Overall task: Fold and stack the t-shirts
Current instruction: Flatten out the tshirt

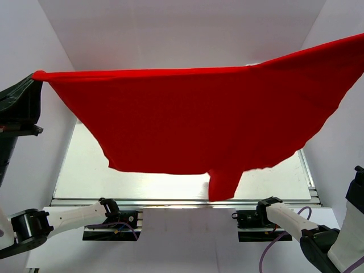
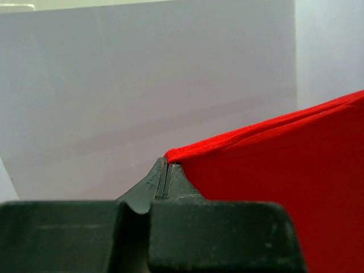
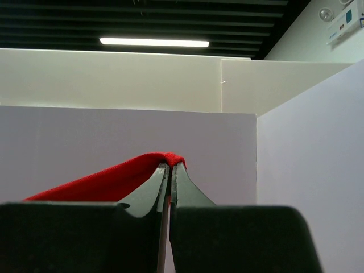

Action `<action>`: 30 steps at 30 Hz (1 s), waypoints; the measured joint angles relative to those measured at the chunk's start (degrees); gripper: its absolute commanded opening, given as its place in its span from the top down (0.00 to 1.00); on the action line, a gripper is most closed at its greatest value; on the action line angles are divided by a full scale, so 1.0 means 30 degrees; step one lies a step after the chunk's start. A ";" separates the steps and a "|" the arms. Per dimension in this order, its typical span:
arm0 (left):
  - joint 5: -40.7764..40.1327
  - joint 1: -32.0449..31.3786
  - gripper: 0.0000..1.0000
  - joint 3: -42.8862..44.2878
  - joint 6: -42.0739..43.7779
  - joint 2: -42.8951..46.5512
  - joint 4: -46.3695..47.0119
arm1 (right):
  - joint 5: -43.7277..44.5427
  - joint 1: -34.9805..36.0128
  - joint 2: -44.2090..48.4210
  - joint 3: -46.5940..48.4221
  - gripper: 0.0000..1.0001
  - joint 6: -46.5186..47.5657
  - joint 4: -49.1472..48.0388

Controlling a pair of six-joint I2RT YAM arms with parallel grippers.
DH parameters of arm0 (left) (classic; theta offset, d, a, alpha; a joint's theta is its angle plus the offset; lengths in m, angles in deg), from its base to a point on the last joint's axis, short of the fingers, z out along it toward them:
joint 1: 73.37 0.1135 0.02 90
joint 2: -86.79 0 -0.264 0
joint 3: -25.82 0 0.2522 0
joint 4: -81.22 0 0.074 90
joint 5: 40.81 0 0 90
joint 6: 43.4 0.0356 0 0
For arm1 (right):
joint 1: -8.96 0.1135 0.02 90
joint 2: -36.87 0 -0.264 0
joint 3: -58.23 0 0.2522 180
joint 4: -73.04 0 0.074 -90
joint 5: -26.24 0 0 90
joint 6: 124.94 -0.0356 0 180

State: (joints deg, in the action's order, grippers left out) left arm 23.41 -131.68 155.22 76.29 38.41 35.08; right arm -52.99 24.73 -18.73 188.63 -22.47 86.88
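A bright red t-shirt (image 1: 205, 119) hangs stretched wide in the air across the whole top view, a sleeve dangling at its lower middle. My left gripper (image 1: 35, 78) is raised at the far left and is shut on the shirt's left corner; in the left wrist view the jaws (image 2: 164, 168) pinch the red hem (image 2: 273, 170). My right gripper is out of the top view past the right edge; in the right wrist view it (image 3: 171, 168) is shut on the shirt's other corner (image 3: 114, 179). The other t-shirts are hidden or out of view.
White enclosure walls (image 1: 170, 28) stand at the back and both sides. The pale table surface (image 1: 85, 165) shows below the hanging shirt, with a metal rail (image 1: 170, 202) along its near edge. Both arm bases (image 1: 114, 219) sit at the bottom.
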 measured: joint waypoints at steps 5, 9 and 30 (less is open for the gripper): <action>0.0634 0.0000 1.00 0.0481 -0.0131 -0.0029 -0.0335 | 0.0000 0.0000 0.0015 0.0452 1.00 0.0015 -0.0036; 0.0372 0.0007 1.00 -0.0291 -0.0036 -0.0022 0.0248 | 0.0146 0.0000 0.0153 -0.0138 1.00 0.0066 -0.0393; -0.8437 0.1107 1.00 -1.6925 0.9311 -0.4881 1.8236 | 0.4991 -0.0022 -0.3810 -1.5701 1.00 0.0714 -0.5326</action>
State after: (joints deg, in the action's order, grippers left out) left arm -1.90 -128.35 104.44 104.23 23.77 89.79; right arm -38.02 24.67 -30.16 141.53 -20.32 70.90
